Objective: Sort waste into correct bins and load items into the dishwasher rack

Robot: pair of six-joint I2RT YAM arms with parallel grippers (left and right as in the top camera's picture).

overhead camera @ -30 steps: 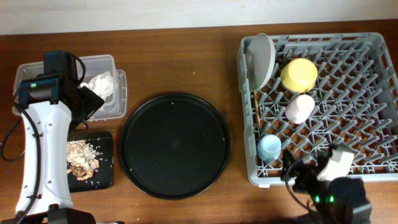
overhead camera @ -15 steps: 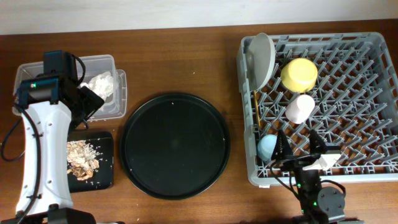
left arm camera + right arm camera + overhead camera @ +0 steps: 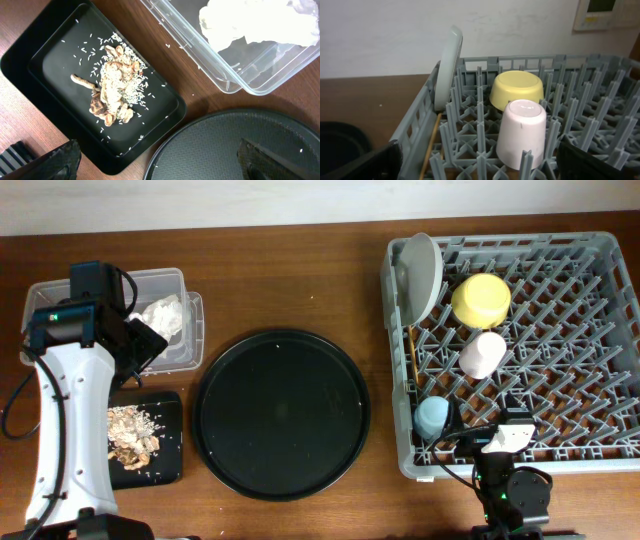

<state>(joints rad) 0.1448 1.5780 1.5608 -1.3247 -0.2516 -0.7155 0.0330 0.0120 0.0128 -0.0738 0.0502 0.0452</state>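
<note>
The grey dishwasher rack holds an upright grey plate, an upturned yellow bowl, a pink cup, a blue cup and chopsticks. My right gripper is open and empty at the rack's front edge. Its view shows the pink cup, bowl and plate. My left gripper is open and empty above the black tray, beside the clear box with the white napkin. Food scraps lie in the black tray. No wrapper shows.
A large round black tray lies on the wooden table between the bins and the rack; a few rice grains lie on it. The clear box's corner is close to the round tray's rim.
My right arm has moved forward and down at the rack's front edge and now sits to the right of the blue cup. The left arm has not moved.
</note>
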